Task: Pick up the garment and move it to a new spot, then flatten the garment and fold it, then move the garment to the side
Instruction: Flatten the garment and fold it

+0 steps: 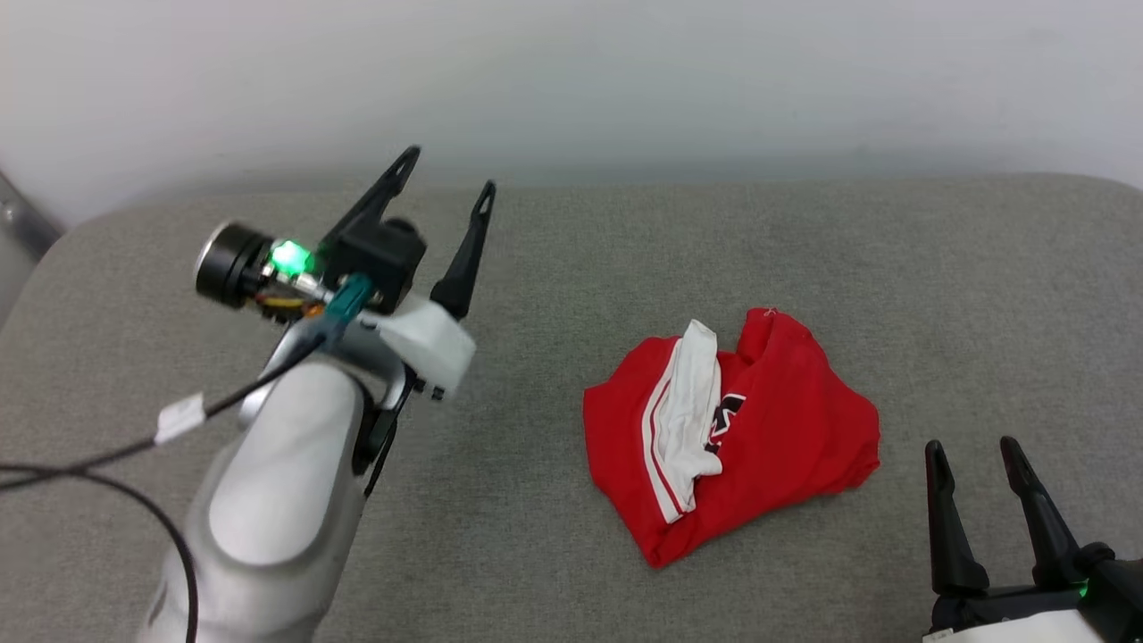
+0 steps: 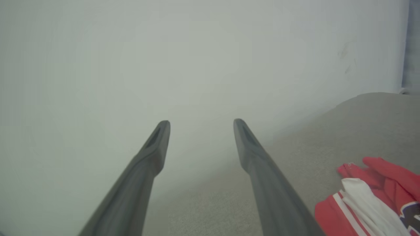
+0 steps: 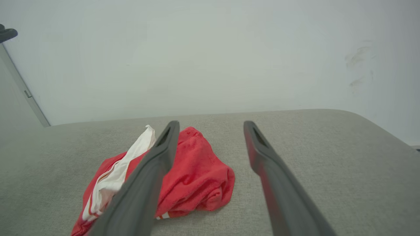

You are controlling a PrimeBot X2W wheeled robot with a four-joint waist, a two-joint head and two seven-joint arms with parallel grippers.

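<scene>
The garment (image 1: pixel 759 420) lies crumpled in a loose heap on the grey padded surface (image 1: pixel 625 250), right of centre: red cloth with a white sleeve and striped trim across it, and a bit of black lettering showing. My left gripper (image 1: pixel 444 179) is raised above the surface well to the garment's left, open and empty, fingers pointing toward the far wall. My right gripper (image 1: pixel 973 446) stands open and empty just off the garment's near right side. The left wrist view catches the garment (image 2: pixel 377 196) at lower right. In the right wrist view the garment (image 3: pixel 193 177) sits behind my left finger.
A pale wall (image 1: pixel 571 80) runs along the far edge of the surface. A grey metal frame edge (image 1: pixel 22 219) stands at the far left. A black cable (image 1: pixel 107 464) hangs from my left arm. Bare padding stretches to the garment's left and beyond it.
</scene>
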